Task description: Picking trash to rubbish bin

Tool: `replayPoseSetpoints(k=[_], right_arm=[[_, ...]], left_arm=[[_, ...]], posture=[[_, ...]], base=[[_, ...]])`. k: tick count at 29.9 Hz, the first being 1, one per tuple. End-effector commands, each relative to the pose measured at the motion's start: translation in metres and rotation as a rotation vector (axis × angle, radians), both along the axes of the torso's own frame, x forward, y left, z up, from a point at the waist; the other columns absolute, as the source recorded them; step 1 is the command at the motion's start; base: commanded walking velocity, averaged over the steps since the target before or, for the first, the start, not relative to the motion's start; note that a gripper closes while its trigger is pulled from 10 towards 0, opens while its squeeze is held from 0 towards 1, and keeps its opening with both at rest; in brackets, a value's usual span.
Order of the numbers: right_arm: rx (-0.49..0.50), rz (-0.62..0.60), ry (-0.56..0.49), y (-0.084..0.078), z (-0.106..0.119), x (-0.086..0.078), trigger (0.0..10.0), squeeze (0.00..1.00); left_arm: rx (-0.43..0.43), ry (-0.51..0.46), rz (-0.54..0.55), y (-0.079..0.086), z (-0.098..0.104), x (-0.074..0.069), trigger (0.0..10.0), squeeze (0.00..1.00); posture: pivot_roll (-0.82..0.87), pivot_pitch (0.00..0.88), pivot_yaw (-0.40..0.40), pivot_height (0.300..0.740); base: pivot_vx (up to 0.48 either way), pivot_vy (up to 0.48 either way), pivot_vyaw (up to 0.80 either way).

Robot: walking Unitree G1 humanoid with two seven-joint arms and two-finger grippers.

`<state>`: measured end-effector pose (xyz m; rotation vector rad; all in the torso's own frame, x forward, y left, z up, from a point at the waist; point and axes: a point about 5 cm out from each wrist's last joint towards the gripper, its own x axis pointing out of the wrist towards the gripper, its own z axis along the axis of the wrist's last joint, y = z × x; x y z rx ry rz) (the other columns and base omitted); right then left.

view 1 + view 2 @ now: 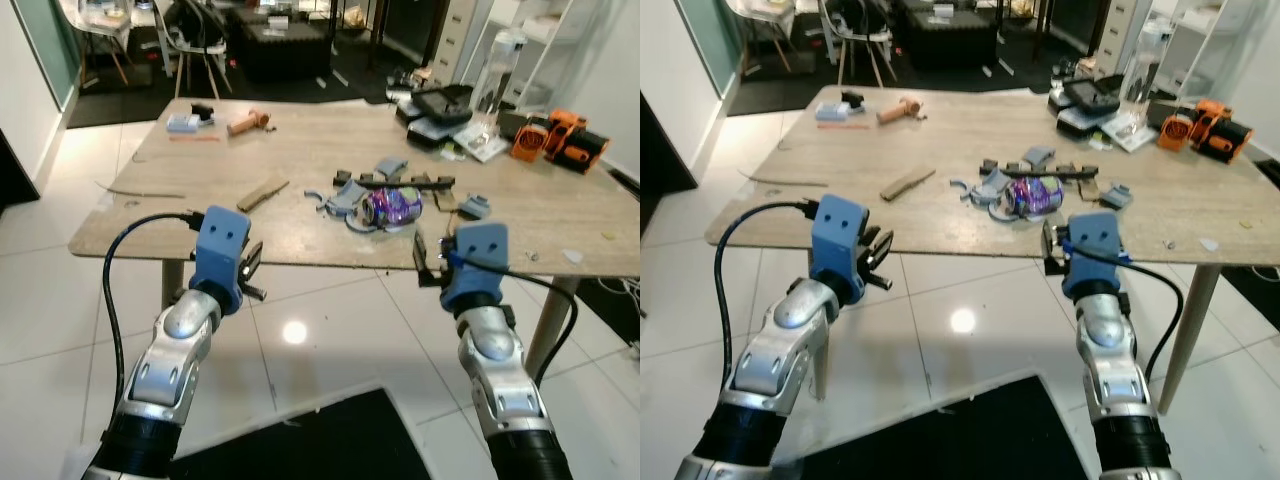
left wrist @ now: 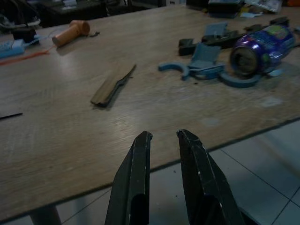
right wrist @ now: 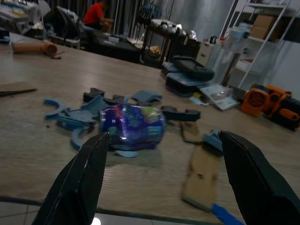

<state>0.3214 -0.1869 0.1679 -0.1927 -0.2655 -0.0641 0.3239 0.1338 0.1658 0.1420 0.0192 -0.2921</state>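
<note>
Right gripper (image 3: 161,180) spread wide at table (image 1: 150,215) edge; purple can (image 3: 132,125) lies just ahead, among blue-grey plastic parts (image 3: 77,116). Left gripper (image 2: 164,140) nearly closed, wood strip (image 2: 111,84) beyond.

Both arms forward (right gripper (image 3: 161,180) fingers wide apart)

Both eye views look forward and down from the head, over both arms, at the whole counter (image 1: 300,150); the left wrist view looks low across the counter's near edge along nearly closed jaws; the right wrist view sits close, facing the can (image 3: 132,125) between wide jaws; all views share that can.
</note>
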Motion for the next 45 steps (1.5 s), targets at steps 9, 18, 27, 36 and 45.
replayPoseSetpoints(k=[9, 18, 27, 36, 45], right_arm=[[0.012, 0.017, -0.009, 0.003, 0.001, -0.001, 10.0, 0.0], [0.019, 0.016, -0.011, 0.002, 0.001, 0.0, 10.0, 0.0], [0.025, 0.051, -0.012, 0.007, 0.001, 0.001, 10.0, 0.0], [-0.034, 0.099, 0.002, 0.016, -0.001, -0.001, 10.0, 0.0], [0.009, 0.132, 0.023, 0.021, -0.006, -0.002, 10.0, 0.0]], left_arm=[[0.009, -0.001, -0.003, -0.001, 0.001, 0.003, 10.0, 0.0], [0.006, -0.004, -0.01, -0.002, 0.003, 0.005, 10.0, 0.0], [0.01, -0.007, -0.009, -0.002, 0.004, 0.006, 10.0, 0.0], [0.012, -0.007, -0.005, -0.001, 0.004, 0.006, 10.0, 0.0], [0.013, -0.006, -0.01, -0.002, 0.003, 0.007, 10.0, 0.0]], posture=[[-0.05, 0.068, -0.009, 0.74], [-0.05, 0.072, -0.005, 0.74], [-0.05, 0.069, -0.002, 0.74], [-0.05, 0.072, -0.003, 0.74], [-0.05, 0.07, 0.0, 0.74]], base=[[0.324, 0.0, 0.0], [0.323, 0.0, 0.0], [0.323, 0.0, 0.0], [0.323, 0.0, 0.18], [0.324, 0.0, 0.36]])
